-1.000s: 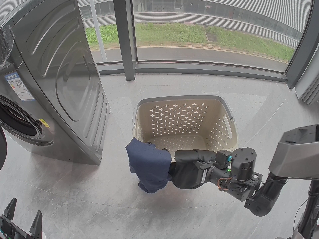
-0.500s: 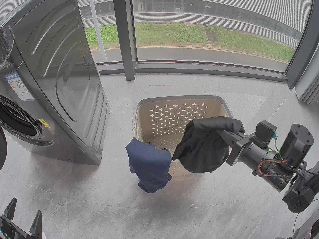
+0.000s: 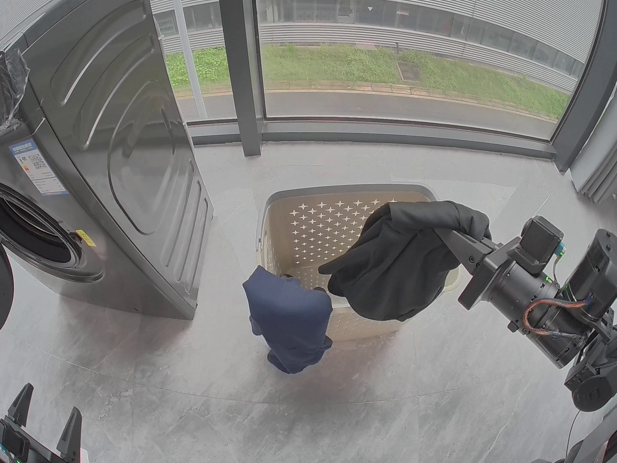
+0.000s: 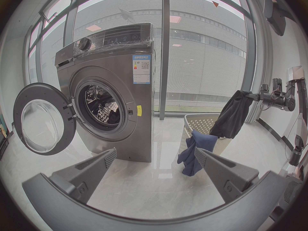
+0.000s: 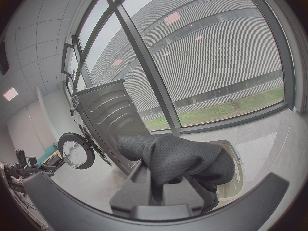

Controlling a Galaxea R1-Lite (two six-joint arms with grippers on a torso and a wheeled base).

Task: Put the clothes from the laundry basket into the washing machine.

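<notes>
Black garment (image 3: 398, 268) hangs bunched, lifted above the beige laundry basket (image 3: 308, 191), toward its 3 o'clock side. Navy garment (image 3: 289, 319) drapes over the basket's 7 o'clock rim. Grey washing machine (image 3: 122, 130) stands at 9 o'clock, with its round door (image 4: 43, 117) open.

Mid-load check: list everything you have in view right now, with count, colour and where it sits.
washing machine: one, grey, on the left, its round door swung open
laundry basket: one, beige, on the floor in the middle, near the window
black garment: one, black, hanging above the basket from the right arm
blue garment: one, navy, draped over the basket's near-left rim, hanging outside
floor: one, grey stone, under everything
window: one glass wall, behind the basket, with grass and a building outside
right arm: one, black, right of the basket, jaws shut on the black garment
left arm: one, black, low at the near left, jaws open and empty
</notes>
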